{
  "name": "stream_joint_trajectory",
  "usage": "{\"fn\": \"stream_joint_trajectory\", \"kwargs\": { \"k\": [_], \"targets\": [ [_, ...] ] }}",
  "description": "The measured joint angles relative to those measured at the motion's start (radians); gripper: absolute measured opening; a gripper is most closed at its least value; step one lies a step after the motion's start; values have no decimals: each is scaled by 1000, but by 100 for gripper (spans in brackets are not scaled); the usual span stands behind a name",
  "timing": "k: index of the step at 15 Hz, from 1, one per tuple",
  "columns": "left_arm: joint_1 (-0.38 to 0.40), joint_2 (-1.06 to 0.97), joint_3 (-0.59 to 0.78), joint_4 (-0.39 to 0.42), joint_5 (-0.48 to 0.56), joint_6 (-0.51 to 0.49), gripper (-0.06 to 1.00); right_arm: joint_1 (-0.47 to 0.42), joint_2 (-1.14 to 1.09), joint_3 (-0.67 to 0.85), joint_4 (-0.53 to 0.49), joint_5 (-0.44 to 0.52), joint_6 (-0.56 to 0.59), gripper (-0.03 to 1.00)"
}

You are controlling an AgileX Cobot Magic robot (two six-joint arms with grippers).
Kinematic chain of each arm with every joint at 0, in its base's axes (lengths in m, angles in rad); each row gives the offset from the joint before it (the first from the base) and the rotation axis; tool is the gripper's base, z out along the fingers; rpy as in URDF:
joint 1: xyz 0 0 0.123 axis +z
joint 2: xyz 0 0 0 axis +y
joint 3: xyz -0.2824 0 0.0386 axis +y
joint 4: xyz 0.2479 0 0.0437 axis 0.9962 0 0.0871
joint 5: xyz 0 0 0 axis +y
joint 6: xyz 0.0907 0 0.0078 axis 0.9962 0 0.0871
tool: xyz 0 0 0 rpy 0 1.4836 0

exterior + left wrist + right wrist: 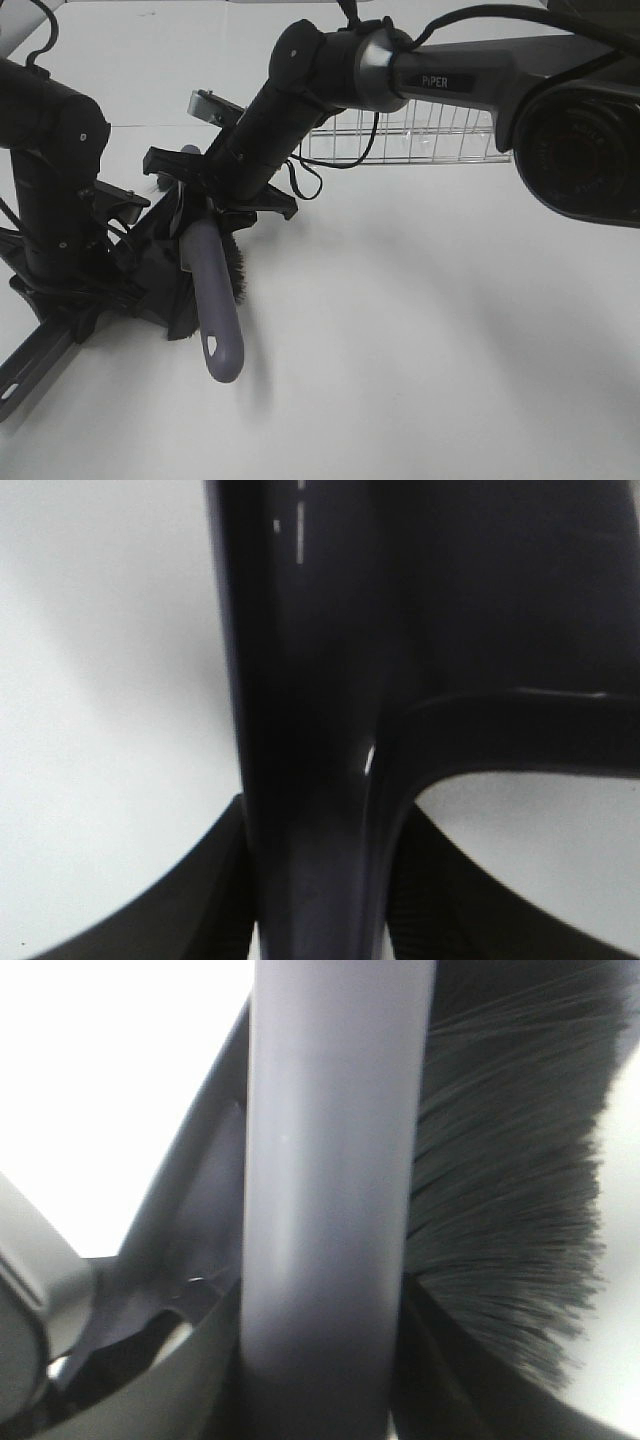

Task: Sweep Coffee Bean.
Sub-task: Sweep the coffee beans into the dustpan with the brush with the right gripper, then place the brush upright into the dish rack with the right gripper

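Grey-handled brush [222, 320] is clenched in the right tool [203, 205], the left tool [320, 910] apparently grasps the dark dustpan [300, 680], yet no coffee bean shows on the surface [450, 350], so completion cannot be told.

Bright overexposed white, blurred wrist close-ups

Grey-lilac brush handle [216, 305], black bristles [238, 272]

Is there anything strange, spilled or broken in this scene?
Nothing looks spilled or broken. One oddity: no coffee bean shows anywhere on the white table. The right gripper reaches across to the left, holding the brush close to the dark dustpan.
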Motion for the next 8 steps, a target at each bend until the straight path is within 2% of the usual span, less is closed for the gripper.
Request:
{"fn": "stream_joint_trajectory", "kwargs": {
  "k": [2, 4, 6, 8],
  "targets": [
    [0, 0, 0, 0, 0, 0, 31, -31, 3, 3, 111, 15, -68, 28],
    [0, 1, 0, -2, -3, 0, 31, -53, 1, 3, 164, 30, -113, 28],
    [0, 1, 0, -5, -5, 1, 31, -74, -54, 3, 136, 47, -153, 28],
    [0, 1, 0, -5, -6, 1, 31, -93, -122, 3, 50, 69, -154, 28]
  ]
}}
